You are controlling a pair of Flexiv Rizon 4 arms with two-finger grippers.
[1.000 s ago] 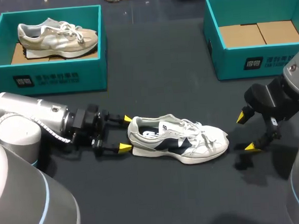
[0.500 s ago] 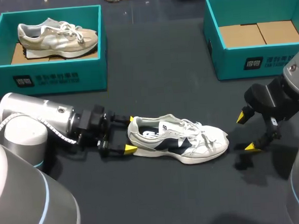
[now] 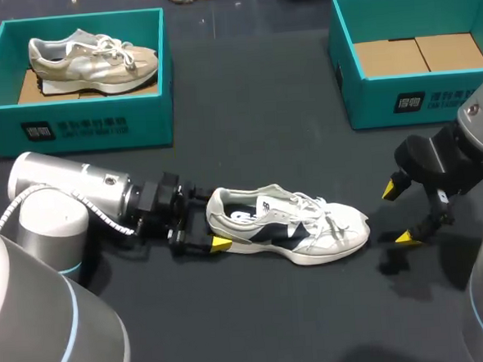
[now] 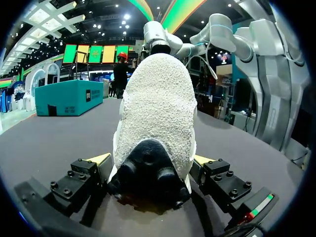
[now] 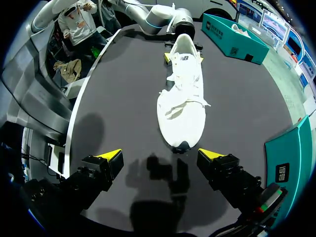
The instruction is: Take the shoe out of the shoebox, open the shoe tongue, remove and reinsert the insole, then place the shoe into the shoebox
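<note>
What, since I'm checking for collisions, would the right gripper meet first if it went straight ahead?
Probably the toe of the white shoe: it lies just ahead of the right gripper, within its open fingers' span.

The left gripper stands spread, the heel of the white shoe between its fingers. A teal shoebox sits well off beyond.

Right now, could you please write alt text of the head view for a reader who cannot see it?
A white and navy shoe lies on a dark table, the left claw open around its heel and the right claw open past its toe, apart. Behind, the left teal box holds a beige shoe; the right teal box holds no shoe.
</note>
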